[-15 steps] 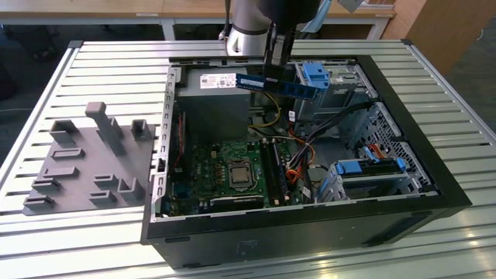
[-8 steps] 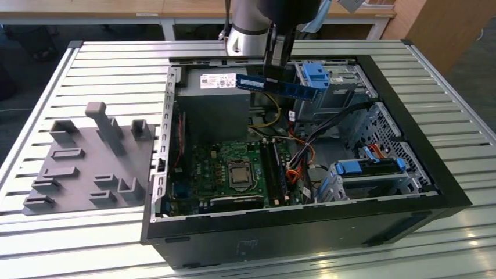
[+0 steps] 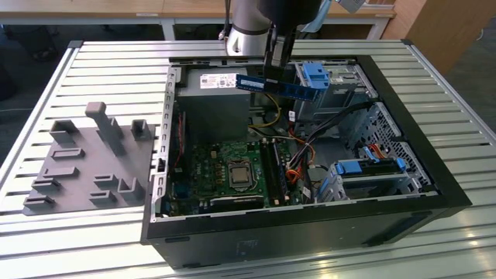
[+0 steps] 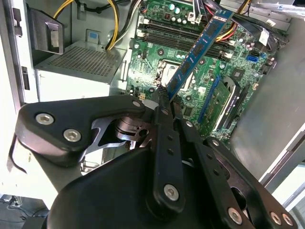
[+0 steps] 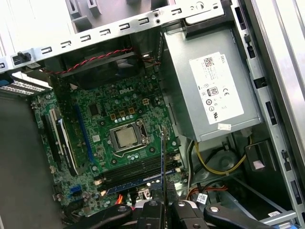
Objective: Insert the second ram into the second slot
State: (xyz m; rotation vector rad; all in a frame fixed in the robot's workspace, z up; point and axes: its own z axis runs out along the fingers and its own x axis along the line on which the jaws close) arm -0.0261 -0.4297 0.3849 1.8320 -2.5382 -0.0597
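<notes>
My gripper (image 3: 275,80) is shut on the second ram (image 3: 271,86), a thin dark-blue stick held roughly level above the far part of the open computer case (image 3: 434,186). In the second wrist view the black fingers (image 4: 162,102) pinch near the middle of the stick (image 4: 195,52), which reaches out over the green motherboard (image 4: 238,57). In the first wrist view the stick (image 5: 163,157) is edge-on above the gripper (image 5: 163,202). The long black memory slots (image 5: 136,171) (image 3: 271,168) lie beside the processor socket (image 5: 126,137), well below the stick. I cannot tell which is the second slot.
A grey power supply (image 3: 213,110) (image 5: 214,90) fills the case's far corner. Bright blue drive brackets (image 3: 316,77) (image 3: 372,167) and loose cables (image 3: 298,157) sit to the exterior view's right of the board. A grey fixture plate (image 3: 85,168) lies on the slatted table at the exterior view's left.
</notes>
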